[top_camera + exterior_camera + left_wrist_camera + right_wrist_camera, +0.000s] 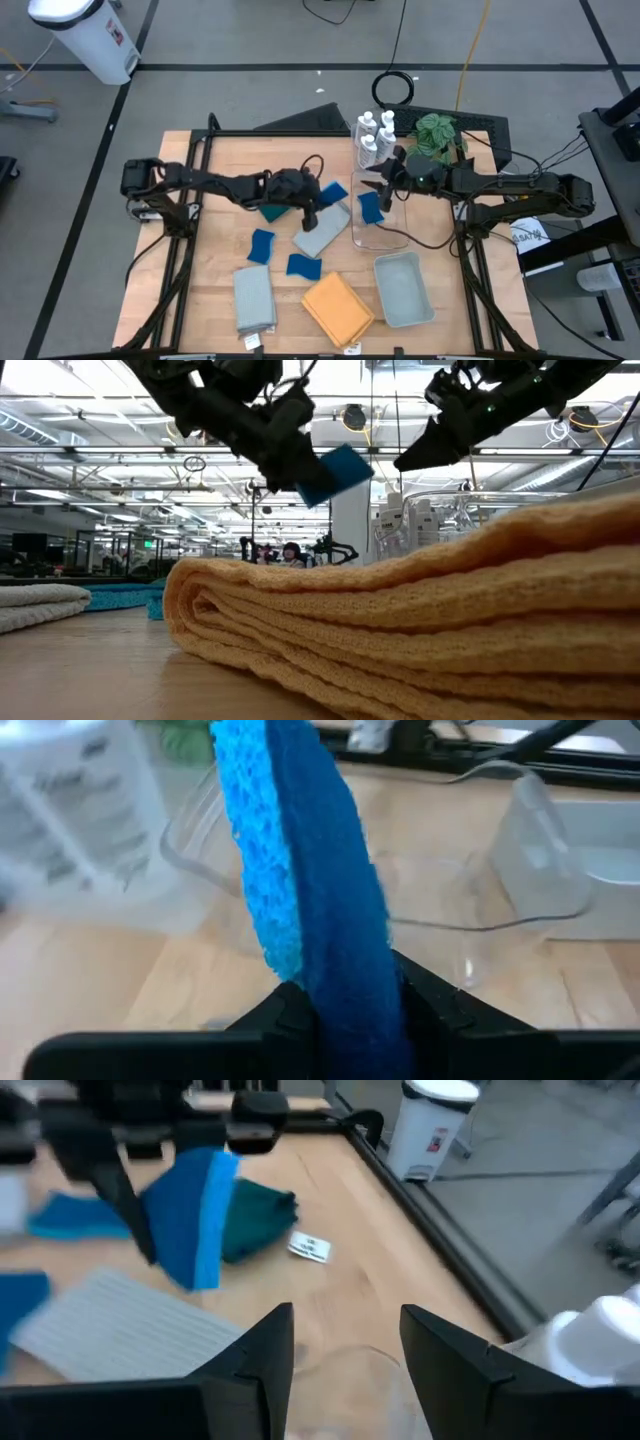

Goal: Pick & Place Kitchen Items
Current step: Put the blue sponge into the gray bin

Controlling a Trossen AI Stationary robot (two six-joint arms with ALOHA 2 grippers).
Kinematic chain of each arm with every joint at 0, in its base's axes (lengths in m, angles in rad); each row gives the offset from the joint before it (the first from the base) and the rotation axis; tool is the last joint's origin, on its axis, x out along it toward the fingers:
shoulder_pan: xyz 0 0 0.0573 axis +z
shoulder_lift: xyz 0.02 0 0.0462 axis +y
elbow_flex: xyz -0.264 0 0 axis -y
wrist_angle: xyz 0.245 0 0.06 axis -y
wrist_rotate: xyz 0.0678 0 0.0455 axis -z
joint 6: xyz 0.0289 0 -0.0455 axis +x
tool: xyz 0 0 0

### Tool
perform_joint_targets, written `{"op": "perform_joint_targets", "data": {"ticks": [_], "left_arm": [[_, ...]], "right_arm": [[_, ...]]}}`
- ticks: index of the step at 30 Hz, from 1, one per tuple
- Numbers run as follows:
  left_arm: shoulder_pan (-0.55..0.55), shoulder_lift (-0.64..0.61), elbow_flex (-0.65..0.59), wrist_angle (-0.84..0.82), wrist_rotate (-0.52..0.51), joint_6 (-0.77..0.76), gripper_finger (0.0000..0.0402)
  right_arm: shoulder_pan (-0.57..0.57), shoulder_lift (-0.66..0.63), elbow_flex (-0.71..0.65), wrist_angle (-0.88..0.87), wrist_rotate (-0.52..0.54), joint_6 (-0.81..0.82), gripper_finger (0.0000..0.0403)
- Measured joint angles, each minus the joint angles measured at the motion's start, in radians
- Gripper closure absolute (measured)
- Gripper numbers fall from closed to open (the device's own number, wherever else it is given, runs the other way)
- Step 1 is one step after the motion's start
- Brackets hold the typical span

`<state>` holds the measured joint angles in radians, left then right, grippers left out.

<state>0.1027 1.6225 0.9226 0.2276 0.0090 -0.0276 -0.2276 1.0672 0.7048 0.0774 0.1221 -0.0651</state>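
Left pincer (345, 1010) grips a blue sponge (300, 870) on edge between its fingers, lifted above the bench (200, 260) near the grey cloth (322, 232). Right pincer (345, 1345) hangs open, seemingly over the clear bin (385, 235).

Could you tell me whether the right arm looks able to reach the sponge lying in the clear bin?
Probably yes: the right gripper hangs open just above the clear bin, beside the sponge, nothing between.
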Motion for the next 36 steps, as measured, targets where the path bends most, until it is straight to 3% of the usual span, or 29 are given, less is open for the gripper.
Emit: {"op": "perform_joint_targets", "data": {"ticks": [5, 8, 18, 24, 30, 36], "left_arm": [[-0.048, 0.0, 0.0, 0.033, -0.009, 0.087, 0.0309], [-0.065, -0.001, 0.001, 0.037, -0.01, 0.113, 0.0309], [-0.069, -0.001, 0.001, 0.039, -0.01, 0.119, 0.0309], [-0.069, -0.001, 0.001, 0.044, -0.011, 0.12, 0.0309], [-0.07, -0.001, 0.001, 0.047, -0.019, 0.12, 0.0309], [-0.07, -0.001, 0.002, 0.055, -0.019, 0.09, 0.0309]], "right_arm": [[0.007, 0.026, 0.0, 0.066, -0.268, 0.037, 0.0247], [0.029, 0.065, 0.0, 0.144, -0.351, 0.057, 0.0247], [0.086, 0.229, 0.001, 0.4, -0.362, 0.06, 0.0218], [0.085, 0.303, 0.017, 0.434, -0.362, 0.056, 0.021], [0.085, 0.324, 0.044, 0.43, -0.362, 0.054, 0.024], [0.085, 0.314, 0.052, 0.405, -0.362, 0.041, 0.031]]}}
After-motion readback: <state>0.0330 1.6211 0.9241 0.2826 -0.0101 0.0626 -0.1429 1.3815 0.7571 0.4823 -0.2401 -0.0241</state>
